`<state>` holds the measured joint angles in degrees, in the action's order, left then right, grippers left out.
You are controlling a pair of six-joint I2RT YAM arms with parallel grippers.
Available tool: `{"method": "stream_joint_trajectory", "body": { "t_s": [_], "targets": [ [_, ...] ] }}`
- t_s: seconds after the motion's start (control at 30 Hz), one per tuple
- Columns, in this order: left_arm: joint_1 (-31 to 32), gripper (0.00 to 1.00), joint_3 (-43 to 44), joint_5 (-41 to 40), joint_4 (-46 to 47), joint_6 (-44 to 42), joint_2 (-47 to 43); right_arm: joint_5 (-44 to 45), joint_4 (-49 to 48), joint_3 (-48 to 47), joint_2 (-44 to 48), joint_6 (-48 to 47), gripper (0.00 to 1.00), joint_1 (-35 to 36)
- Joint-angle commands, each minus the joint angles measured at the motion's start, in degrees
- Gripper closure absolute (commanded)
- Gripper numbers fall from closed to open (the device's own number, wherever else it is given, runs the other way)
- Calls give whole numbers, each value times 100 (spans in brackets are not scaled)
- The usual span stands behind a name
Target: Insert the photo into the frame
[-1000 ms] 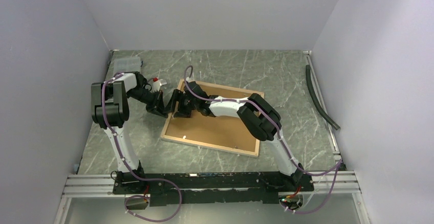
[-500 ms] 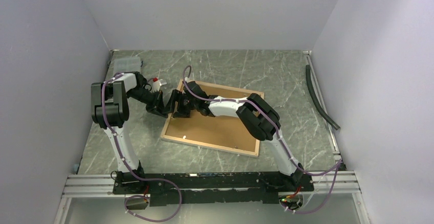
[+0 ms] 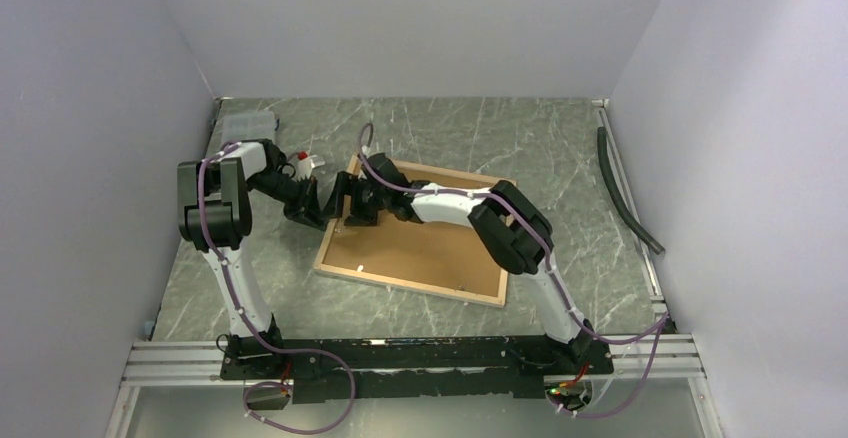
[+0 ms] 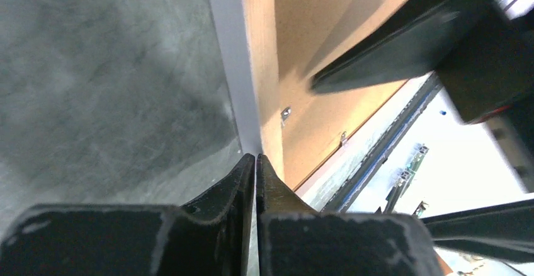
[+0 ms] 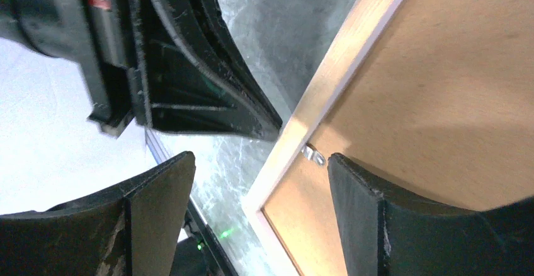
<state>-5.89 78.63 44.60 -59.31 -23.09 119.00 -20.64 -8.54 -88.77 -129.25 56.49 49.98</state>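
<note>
The frame (image 3: 408, 285) lies face down on the table, light wood border up, with the brown backing board (image 3: 425, 248) inside it. The photo is not in view. My left gripper (image 3: 322, 208) is shut and empty, its tips (image 4: 255, 157) at the frame's left edge (image 4: 236, 68). My right gripper (image 3: 352, 203) is open and empty just above that same edge. In the right wrist view it (image 5: 261, 162) straddles the wood border (image 5: 340, 68), with a small metal clip (image 5: 313, 155) between its fingers. The left gripper (image 5: 201, 87) stands right beside it.
A black hose (image 3: 625, 193) lies along the right wall. A grey flat object (image 3: 247, 123) sits in the back left corner. More clips (image 4: 285, 113) sit along the board's edge. The metal rail (image 3: 400, 353) runs across the front.
My right gripper has opened a little more at the frame's left edge. The left arm and the frame have not moved.
</note>
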Motion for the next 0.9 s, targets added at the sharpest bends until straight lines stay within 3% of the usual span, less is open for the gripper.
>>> {"method": "stream_joint_trajectory", "body": {
  "t_s": [0.0,0.23,0.37,0.5,0.63,0.87],
  "targets": [
    [-210,88,331,-191,-206,-169,-347,229,499,-11,1306,-686,16,-513],
    [-314,84,-89,-481,-100,-427,-546,1375,1568,2060,3707,-1054,1,-1774],
    [-177,86,-462,-779,203,-572,-603,2239,2479,3211,5125,-1180,0,-2667],
    [34,88,-694,-1047,418,-642,-659,2394,2801,4073,5966,-1330,0,-3624],
    [341,89,-946,-1343,584,-698,-873,2099,2633,4471,5798,-1507,0,-4280],
    [953,90,-1342,-1730,519,-878,-1296,1181,1705,4269,4474,-1379,0,-4369]
  ]
}}
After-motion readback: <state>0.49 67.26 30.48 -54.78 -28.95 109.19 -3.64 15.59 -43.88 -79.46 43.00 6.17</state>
